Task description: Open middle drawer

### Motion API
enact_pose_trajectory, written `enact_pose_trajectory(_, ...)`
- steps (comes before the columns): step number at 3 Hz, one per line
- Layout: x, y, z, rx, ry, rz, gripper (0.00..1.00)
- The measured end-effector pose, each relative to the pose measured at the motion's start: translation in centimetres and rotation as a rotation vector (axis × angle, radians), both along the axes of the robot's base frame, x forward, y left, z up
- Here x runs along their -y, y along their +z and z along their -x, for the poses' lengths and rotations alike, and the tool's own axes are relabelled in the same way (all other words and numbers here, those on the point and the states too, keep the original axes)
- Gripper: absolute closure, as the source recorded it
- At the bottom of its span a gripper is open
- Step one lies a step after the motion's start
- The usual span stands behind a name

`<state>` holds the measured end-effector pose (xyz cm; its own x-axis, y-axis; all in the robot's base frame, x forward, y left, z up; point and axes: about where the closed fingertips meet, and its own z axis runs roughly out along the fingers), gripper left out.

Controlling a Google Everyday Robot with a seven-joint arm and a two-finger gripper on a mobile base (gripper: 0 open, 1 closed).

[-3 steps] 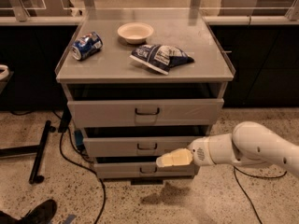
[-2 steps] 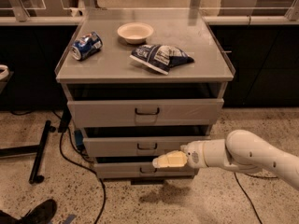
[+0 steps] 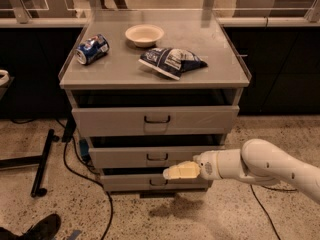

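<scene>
**mo:** ok, camera view. What's changed in the last second?

**jan:** Not much. The gripper (image 3: 170, 173) slid a touch to the left and the arm tucked in behind it. It now hangs just below and right of the handle (image 3: 157, 157) on the middle drawer (image 3: 120, 157), level with the seam above the bottom drawer (image 3: 130, 183). I can't tell if it's spread or closed, and it isn't on the handle. The drawer front hasn't budged.

**mo:** So the pull hasn't started?

**jan:** I'd say it's still lining up. It needs to come up and left a bit to catch that bracket.

**mo:** Room to pull?

**jan:** The floor straight in front looks open. There's a cable (image 3: 95, 184) and a black stand bar (image 3: 42, 161) off to the left, and a shoe (image 3: 42, 227) in the bottom corner. The top drawer (image 3: 110, 120) front sits close above the handle, so it's tight there. The can (image 3: 92, 48), bowl (image 3: 144, 34) and chip bag (image 3: 171, 61) are up top, out of the way.
</scene>
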<state>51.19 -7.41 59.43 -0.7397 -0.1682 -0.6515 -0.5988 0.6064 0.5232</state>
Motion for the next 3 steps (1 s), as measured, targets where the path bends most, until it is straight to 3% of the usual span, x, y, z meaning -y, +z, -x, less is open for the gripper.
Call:
enact_pose_trajectory(1,-0.4,-1.4,-2.4,0.031,0.003,-0.065,0.0)
enact_pose_trajectory(3,-1.8,-5.5,-10.5,0.082,0.017,-0.211,0.0)
